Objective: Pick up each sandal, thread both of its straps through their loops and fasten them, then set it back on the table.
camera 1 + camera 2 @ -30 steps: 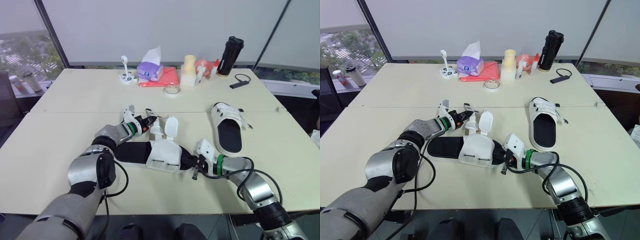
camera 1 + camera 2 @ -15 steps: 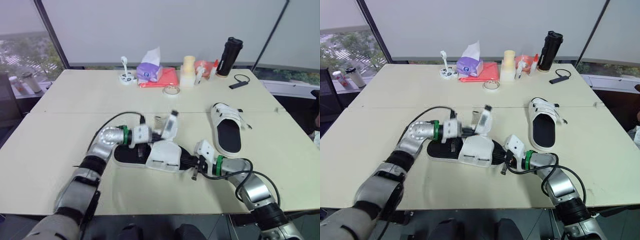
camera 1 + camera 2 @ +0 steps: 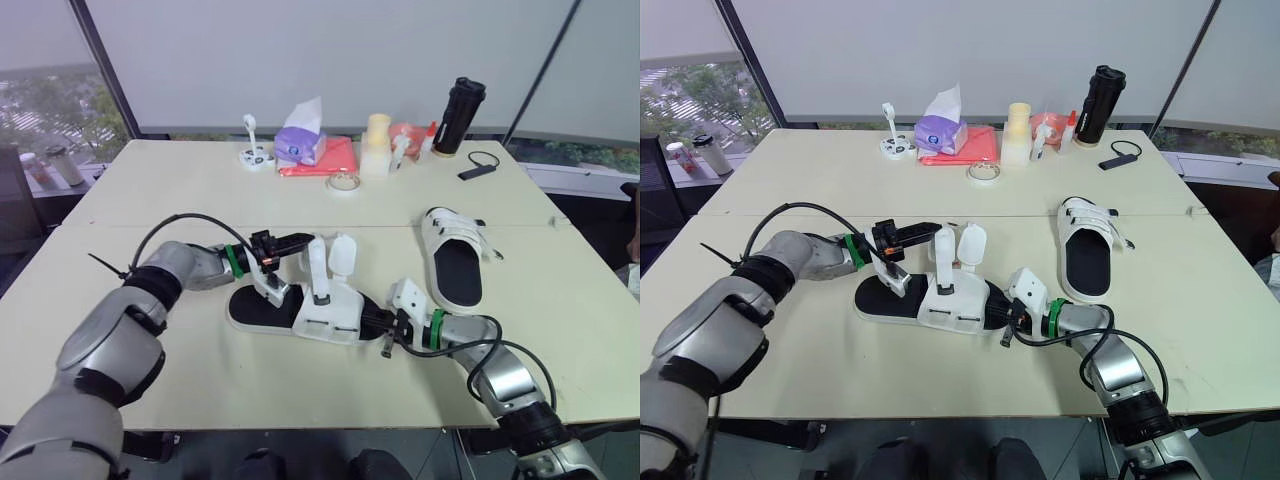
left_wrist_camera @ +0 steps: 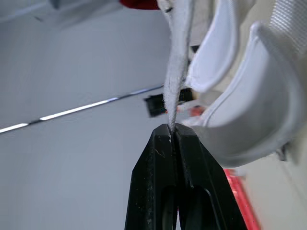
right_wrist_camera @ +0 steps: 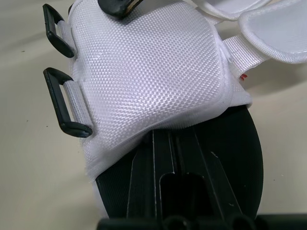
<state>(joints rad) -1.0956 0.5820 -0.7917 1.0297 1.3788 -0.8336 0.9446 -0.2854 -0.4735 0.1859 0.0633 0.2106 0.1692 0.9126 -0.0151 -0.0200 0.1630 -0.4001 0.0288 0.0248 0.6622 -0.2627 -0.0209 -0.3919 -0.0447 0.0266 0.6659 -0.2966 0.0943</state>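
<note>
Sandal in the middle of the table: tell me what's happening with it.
The left end effector is shut on one white strap of the white sandal with a black footbed, holding it upright. The right end effector sits at the sandal's toe end, tucked under its white upper. Both straps are unthreaded. A second white sandal lies apart on the cream table.

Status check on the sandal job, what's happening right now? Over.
Left gripper shut on a strap, held upright. Right gripper shut, tucked under the sandal's toe cover. Loops unthreaded. Other sandal lies apart.
</note>
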